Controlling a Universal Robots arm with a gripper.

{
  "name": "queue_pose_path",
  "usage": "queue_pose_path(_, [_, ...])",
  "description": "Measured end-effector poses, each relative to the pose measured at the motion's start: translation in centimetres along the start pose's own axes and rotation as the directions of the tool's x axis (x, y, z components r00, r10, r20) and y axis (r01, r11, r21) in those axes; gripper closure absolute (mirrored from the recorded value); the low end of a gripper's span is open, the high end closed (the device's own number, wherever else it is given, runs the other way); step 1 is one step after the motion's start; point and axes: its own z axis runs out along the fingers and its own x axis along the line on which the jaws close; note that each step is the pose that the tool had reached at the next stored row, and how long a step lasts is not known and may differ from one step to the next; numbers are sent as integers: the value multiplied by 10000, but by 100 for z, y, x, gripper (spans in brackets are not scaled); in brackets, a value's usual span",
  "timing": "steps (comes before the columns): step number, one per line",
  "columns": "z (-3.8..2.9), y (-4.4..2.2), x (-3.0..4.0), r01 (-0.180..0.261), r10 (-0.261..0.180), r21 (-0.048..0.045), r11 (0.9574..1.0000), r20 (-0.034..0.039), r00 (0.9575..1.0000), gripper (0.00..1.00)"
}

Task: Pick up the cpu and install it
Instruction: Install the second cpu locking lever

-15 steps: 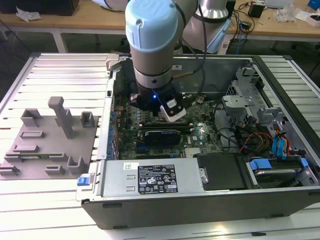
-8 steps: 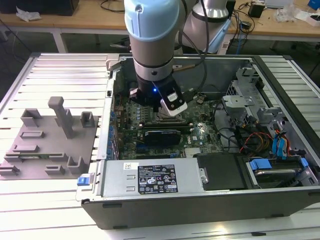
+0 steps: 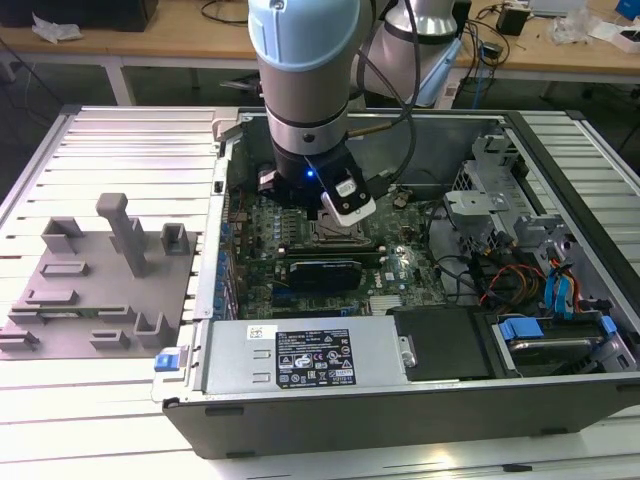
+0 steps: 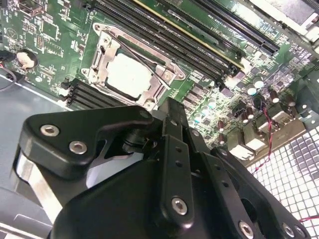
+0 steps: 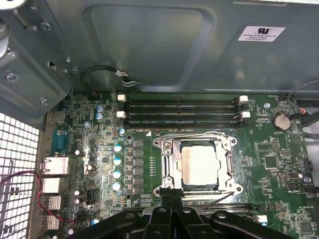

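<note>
the arm hangs over the open computer case (image 3: pixel 420 400) with its gripper (image 5: pixel 172 201) just above the board (image 5: pixel 99 149), fingers pressed together and holding nothing, while the cpu (image 5: pixel 199 167) already sits flat inside its socket frame (image 5: pixel 164 169), silvery top showing in both wrist views.

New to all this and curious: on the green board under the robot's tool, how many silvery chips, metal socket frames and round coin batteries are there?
cpu: 1
socket frame: 1
coin battery: 1
Total: 3
</note>
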Motion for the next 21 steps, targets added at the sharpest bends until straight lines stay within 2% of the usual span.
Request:
queue_pose_path(3, [-1,0,0,0,0,0,10000,0,10000,89])
queue_pose_path(7, [-64,10,-13,-3,3,-2,10000,-11,10000,89])
queue_pose_path(10, [-72,-24,-57,-39,39,4,10000,-95,9999,89])
queue_pose_path(15, [-79,-74,-137,-71,71,7,10000,-170,9998,89])
queue_pose_path(16, [-78,-91,-162,-86,87,9,10000,-215,9997,89])
queue_pose_path(18, [-53,-108,-197,-103,103,11,9999,-265,9996,89])
queue_pose_path(21, [41,-131,-340,-115,115,13,9999,-273,9996,89])
